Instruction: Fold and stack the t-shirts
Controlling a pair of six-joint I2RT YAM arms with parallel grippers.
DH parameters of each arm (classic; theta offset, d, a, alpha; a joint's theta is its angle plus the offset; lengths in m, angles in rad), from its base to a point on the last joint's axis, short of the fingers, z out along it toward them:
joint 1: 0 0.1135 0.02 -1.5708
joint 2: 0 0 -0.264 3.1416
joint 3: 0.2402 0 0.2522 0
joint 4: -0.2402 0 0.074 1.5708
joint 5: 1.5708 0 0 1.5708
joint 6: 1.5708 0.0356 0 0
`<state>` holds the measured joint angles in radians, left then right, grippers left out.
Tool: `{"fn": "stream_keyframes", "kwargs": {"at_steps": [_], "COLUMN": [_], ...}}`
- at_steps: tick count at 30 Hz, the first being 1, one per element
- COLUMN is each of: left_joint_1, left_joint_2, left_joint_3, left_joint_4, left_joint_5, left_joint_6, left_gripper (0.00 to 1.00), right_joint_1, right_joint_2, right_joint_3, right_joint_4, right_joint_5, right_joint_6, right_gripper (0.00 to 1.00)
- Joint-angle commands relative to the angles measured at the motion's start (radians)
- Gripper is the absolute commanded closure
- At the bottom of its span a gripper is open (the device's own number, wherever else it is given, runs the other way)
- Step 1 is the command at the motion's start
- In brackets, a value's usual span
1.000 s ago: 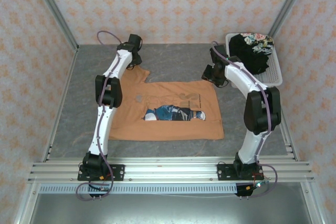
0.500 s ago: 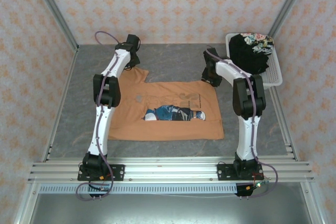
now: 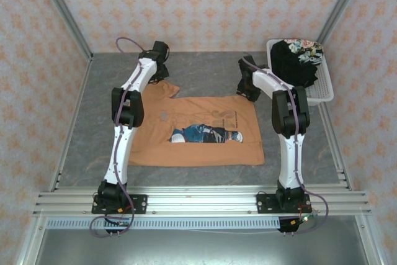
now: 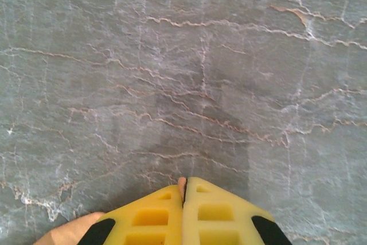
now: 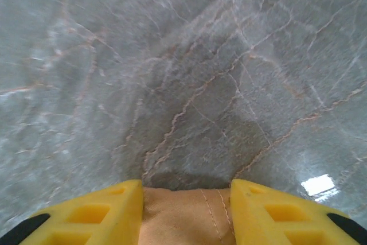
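**Q:** What lies nearest the arm bases?

**A:** An orange tee (image 3: 205,150), spread flat and front up on the grey marbled tabletop (image 3: 205,69), between the two arms. A blue-and-white cartoon print (image 3: 206,134) sits at its middle. The near edge lies straight and the cloth looks smooth. One sleeve (image 3: 162,92) sticks out at the far left.

**Q:** And the end effectors?

**A:** Both reach to the tee's far edge. The left end effector (image 3: 162,79) is at that sleeve. In its wrist view the yellow fingers (image 4: 157,216) are clenched together, with a thin sliver of orange cloth nipped between the tips. The right end effector (image 3: 247,91) is at the far right corner. Its fingers stand apart, released, with orange cloth and a stitched seam lying between them. Nothing is pinched there yet.

**Q:** Which step is this?

**A:** It looks like the start of the first fold, taking hold of the far edge. The left has its hold and the right has not.

**Q:** What does the next move need?

**A:** Probably the right fingers closing on the corner. Then both arms would lift together and carry the far edge evenly toward the near one, so the soft cloth does not sag or twist. The left hold is slight and could slip.

**Q:** Anything beyond?

**A:** At the far right, a white basket (image 3: 322,94) holds a black tee (image 3: 296,63) with a floral patch. It is crumpled and not yet folded.
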<state>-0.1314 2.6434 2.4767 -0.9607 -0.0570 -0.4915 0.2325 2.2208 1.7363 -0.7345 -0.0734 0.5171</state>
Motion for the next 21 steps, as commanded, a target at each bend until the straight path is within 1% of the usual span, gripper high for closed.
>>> {"fn": "stream_keyframes", "kwargs": {"at_steps": [1,2,6,9,12,13,16,18,21], "left_joint_1": [-0.004,-0.005,-0.005,-0.004,-0.004,-0.003,-0.002,-0.003,-0.003], "left_joint_2": [-0.072,-0.076,-0.097,-0.112,-0.123,-0.129,-0.15,-0.171,-0.207], "left_joint_3": [-0.018,-0.023,-0.048,-0.055,-0.051,-0.05,-0.05,-0.053,-0.062], "left_joint_4": [-0.043,-0.041,-0.035,-0.029,-0.03,-0.03,-0.039,-0.043,-0.048], "left_joint_5": [0.003,0.003,-0.004,-0.005,-0.005,-0.007,-0.013,-0.019,-0.03], "left_joint_6": [0.008,0.008,0.01,0.01,0.01,0.01,0.008,0.008,0.008], "left_gripper": [1.0,1.0,1.0,1.0,1.0,1.0,1.0,1.0,1.0], "right_joint_1": [-0.011,-0.012,-0.016,-0.018,-0.018,-0.018,-0.018,-0.019,-0.018], "right_joint_2": [0.04,0.047,0.058,0.061,0.052,0.046,0.028,0.013,-0.012], "right_joint_3": [0.047,0.049,0.056,0.073,0.081,0.086,0.1,0.111,0.115], "right_joint_4": [-0.059,-0.06,-0.056,-0.069,-0.073,-0.072,-0.075,-0.077,-0.081], "right_joint_5": [0.017,0.021,0.022,0.02,0.026,0.03,0.039,0.042,0.047], "right_joint_6": [0.052,0.056,0.06,0.049,0.041,0.04,0.029,0.008,-0.019], "right_gripper": [0.56,0.57,0.69,0.82,0.92,0.94,0.96,1.0,1.0]}}
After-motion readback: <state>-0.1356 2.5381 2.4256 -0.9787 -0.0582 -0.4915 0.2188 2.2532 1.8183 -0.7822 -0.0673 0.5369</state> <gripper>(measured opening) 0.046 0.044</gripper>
